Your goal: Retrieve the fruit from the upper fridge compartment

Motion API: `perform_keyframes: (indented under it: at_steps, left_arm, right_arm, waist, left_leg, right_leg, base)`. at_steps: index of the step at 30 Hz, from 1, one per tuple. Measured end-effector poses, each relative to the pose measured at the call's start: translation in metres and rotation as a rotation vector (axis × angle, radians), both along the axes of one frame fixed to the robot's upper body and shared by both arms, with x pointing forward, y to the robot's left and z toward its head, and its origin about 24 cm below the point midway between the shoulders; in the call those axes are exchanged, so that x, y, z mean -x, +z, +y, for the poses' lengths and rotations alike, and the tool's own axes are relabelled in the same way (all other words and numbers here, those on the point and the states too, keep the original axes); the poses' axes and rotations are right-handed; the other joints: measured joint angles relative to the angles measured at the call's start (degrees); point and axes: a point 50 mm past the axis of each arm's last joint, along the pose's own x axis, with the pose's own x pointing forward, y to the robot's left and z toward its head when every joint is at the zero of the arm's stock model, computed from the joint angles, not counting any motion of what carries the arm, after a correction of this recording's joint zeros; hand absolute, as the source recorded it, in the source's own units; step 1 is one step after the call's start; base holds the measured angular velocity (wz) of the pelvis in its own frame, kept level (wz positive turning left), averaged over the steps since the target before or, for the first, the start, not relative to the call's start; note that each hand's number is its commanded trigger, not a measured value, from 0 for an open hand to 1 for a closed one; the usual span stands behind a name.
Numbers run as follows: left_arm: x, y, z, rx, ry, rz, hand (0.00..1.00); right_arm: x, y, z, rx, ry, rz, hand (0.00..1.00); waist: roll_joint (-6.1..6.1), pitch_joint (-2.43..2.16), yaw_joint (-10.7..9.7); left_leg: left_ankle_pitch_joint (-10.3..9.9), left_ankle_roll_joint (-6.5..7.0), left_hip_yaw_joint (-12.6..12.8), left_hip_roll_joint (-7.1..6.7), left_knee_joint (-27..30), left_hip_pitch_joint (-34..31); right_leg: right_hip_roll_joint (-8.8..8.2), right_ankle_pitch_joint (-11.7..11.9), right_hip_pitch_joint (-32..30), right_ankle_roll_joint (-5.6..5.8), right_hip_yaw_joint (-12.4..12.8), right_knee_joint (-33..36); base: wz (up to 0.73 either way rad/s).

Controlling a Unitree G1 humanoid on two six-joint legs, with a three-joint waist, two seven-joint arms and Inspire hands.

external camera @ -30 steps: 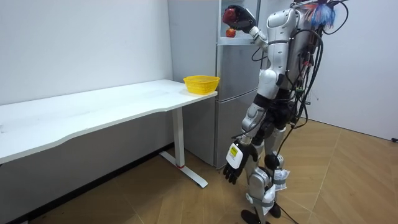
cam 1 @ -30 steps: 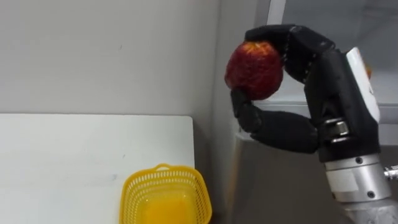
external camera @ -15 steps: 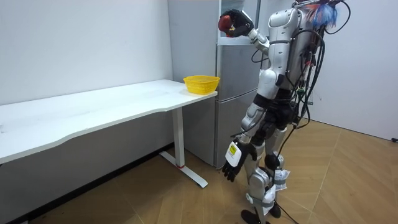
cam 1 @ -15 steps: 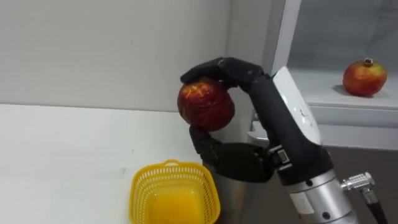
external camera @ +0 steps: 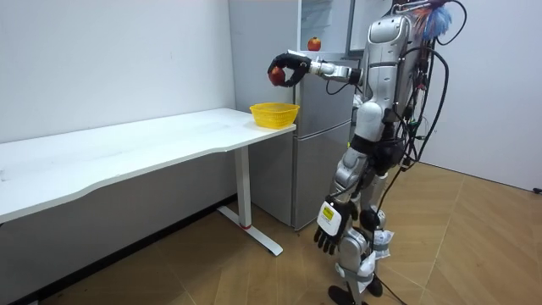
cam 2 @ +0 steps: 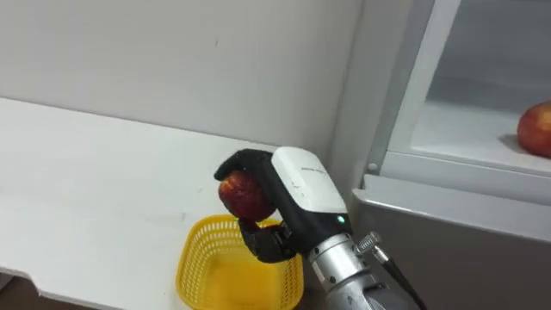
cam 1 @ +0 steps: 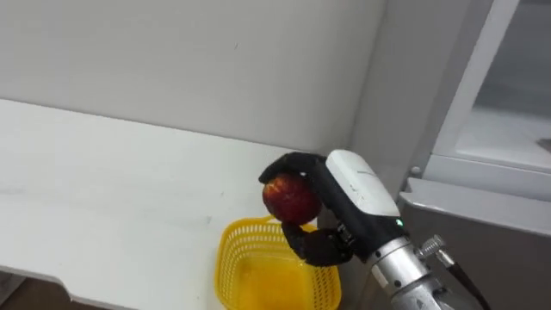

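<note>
The right hand (cam 1: 353, 185), stretched out level above the yellow basket (cam 1: 231, 267), is clamped on a round red fruit (cam 1: 288, 198) with yellowish streaks. The left hand (external camera: 330, 230) hangs low, fingers slack.

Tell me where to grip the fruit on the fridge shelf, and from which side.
Probably cup the shelf fruit round its middle from the open front of the fridge: it is round with no handle, and the shelf lies under it.

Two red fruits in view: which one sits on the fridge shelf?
The red fruit at the right eye view's right edge, resting on the upper fridge shelf. The other red fruit is gripped in the right hand above the yellow basket.
</note>
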Motion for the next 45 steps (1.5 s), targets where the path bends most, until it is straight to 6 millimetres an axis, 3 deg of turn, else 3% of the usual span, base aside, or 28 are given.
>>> perform_keyframes:
  at_steps: [4, 9, 16, 23, 24, 25, 26, 33, 45]
  left_arm:
    - [0.001, 0.001, 0.004, 0.008, 0.019, 0.007, 0.0]
    - [0.001, 0.001, 0.005, 0.015, 0.02, 0.028, 0.0]
    - [0.0, 0.003, 0.01, 0.0, 0.018, 0.026, 0.0]
    - [-0.004, 0.003, 0.008, -0.004, -0.004, 0.017, 0.0]
    - [-0.004, 0.003, 0.008, -0.004, -0.007, 0.017, 0.0]
    - [-0.004, 0.003, 0.008, -0.004, -0.008, 0.017, 0.0]
    - [-0.004, 0.003, 0.008, -0.004, -0.009, 0.017, 0.0]
    - [-0.004, 0.003, 0.008, -0.004, -0.013, 0.017, 0.0]
    - [-0.004, 0.003, 0.008, -0.004, -0.013, 0.015, 0.0]
  right_arm:
    - [-0.011, -0.011, -0.008, 0.043, -0.047, 0.058, 1.0]
    - [-0.014, -0.027, -0.009, 0.078, -0.072, 0.132, 1.0]
    - [-0.014, -0.037, -0.005, 0.119, -0.057, 0.17, 1.0]
    - [-0.016, -0.056, -0.012, 0.148, -0.082, 0.245, 1.0]
    - [-0.016, -0.058, -0.013, 0.15, -0.088, 0.256, 0.76]
    - [-0.016, -0.06, -0.014, 0.153, -0.091, 0.263, 0.24]
    - [-0.016, -0.061, -0.014, 0.154, -0.093, 0.266, 0.0]
    - [-0.015, -0.072, -0.013, 0.18, -0.087, 0.305, 0.0]
    - [-0.014, -0.072, -0.012, 0.18, -0.079, 0.3, 0.0]
  waist:
    - [-1.61, 0.29, 1.05]
    - [-2.54, 0.07, 2.12]
    - [-1.76, 0.48, 2.77]
    - [-0.27, 0.2, 2.9]
    - [-0.15, 0.14, 2.91]
    - [-0.07, 0.12, 2.93]
    - [-0.04, 0.1, 2.94]
    - [-0.17, 0.01, 3.33]
    - [-0.53, -0.1, 3.24]
  left_leg:
    - [-0.01, -0.01, -0.73, -0.1, 0.06, -0.34]
    - [0.0, 0.02, -1.79, -0.38, 0.28, -0.93]
    - [0.04, 0.12, -2.24, -0.5, 0.27, -1.31]
    - [0.06, 0.11, -2.57, -0.51, 0.58, -1.51]
    - [0.06, 0.11, -2.6, -0.51, 0.58, -1.53]
    - [0.06, 0.11, -2.63, -0.51, 0.58, -1.52]
    - [0.06, 0.1, -2.64, -0.51, 0.58, -1.52]
    - [0.07, 0.11, -2.7, -0.51, 0.94, -1.43]
    - [0.06, 0.11, -2.92, -0.57, 0.92, -1.94]
  right_leg:
    - [-0.13, -0.17, -0.02, 0.04, -0.79, 0.01]
    - [-0.41, -0.16, 0.11, 0.06, -1.9, 0.06]
    - [-0.56, -0.14, 0.19, 0.08, -2.43, 0.06]
    - [-0.55, -0.14, 0.24, 0.08, -2.58, 0.05]
    - [-0.55, -0.14, 0.23, 0.08, -2.59, 0.05]
    - [-0.55, -0.14, 0.23, 0.08, -2.59, 0.05]
    - [-0.55, -0.14, 0.23, 0.08, -2.59, 0.05]
    - [-0.55, -0.14, 0.25, 0.08, -2.58, 0.06]
    - [-0.57, -0.14, 0.14, 0.08, -2.62, 0.0]
  base:
    - [0.08]
    - [0.11]
    - [0.04]
    - [0.0]
    - [0.0]
    - [0.0]
    - [0.0]
    - [0.0]
    - [0.0]
